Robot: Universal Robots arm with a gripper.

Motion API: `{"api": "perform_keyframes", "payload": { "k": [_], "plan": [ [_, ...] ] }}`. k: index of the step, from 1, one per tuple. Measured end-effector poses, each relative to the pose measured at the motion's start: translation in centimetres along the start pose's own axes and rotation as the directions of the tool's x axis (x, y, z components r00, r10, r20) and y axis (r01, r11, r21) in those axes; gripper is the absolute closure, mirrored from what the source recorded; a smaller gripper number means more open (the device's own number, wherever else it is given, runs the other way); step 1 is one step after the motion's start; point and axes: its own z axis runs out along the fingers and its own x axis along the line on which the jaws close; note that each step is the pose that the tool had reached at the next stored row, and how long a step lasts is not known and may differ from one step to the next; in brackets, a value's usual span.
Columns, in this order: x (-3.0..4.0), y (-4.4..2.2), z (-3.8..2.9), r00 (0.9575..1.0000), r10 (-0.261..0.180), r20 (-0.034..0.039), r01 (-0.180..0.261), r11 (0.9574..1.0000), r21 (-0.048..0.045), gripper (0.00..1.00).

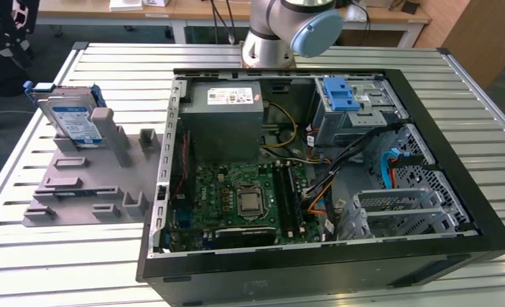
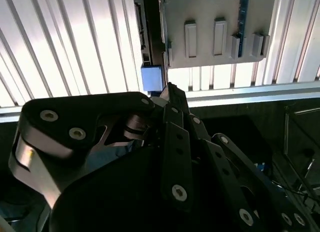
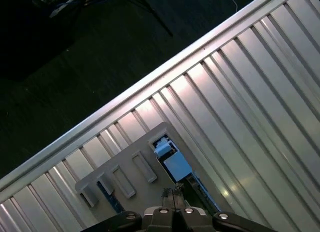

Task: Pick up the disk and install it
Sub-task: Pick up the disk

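Disk (image 1: pixel 71 120) stands on edge in the upper left of the exterior view, in a grey holder (image 1: pixel 82 185) on the slatted counter (image 1: pixel 124 64). Its label faces the camera and a blue rail (image 1: pixel 36 87) runs along its side. Nothing grips it there, so we judge that the pick-up is not yet done. Both parts of the task are left: lifting the disk, and seating it in the open case (image 1: pixel 321 173) that lies on its side in the middle of that view. A blue latch (image 1: pixel 342 96) with its metal cage sits in the upper right of the case, and we see no disk inside the case.

The arm (image 1: pixel 291 25) rises at the top centre of the exterior view, behind the case. In both wrist views we look down past the jaws onto the holder (image 2: pixel 215 22) (image 3: pixel 131 157) and the counter (image 2: pixel 75 42) (image 3: pixel 240 92). The disk (image 2: pixel 147 37) (image 3: pixel 176 167) shows there edge-on, its blue rail end nearest the jaws. The jaws point down at that end, in line with the disk's edge. They look pressed together with nothing between them: in the first wrist view the two tips meet, and in the second the black links fold in to one point. We judge that they hang above the disk rather than rest on it, though the wrist views do not settle whether the tips touch it.
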Motion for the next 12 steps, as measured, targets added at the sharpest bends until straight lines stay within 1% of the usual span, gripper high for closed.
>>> {"api": "perform_keyframes", "payload": {
  "k": [3, 6, 9, 12],
  "plan": [
    [0.0, 0.0, 0.0, 0.9993, -0.036, -0.001, 0.036, 0.9993, -0.0002, 0.89],
    [0.0, 0.0, 0.0, 0.9973, -0.074, -0.0022, 0.074, 0.9973, -0.0006, 0.89],
    [0.0, 0.0, 0.0, 0.9937, -0.112, -0.0033, 0.112, 0.9937, -0.0009, 0.89],
    [0.0, 0.0, 0.01, 0.9885, -0.151, -0.0044, 0.151, 0.9885, -0.0013, 0.89]
  ]
}}
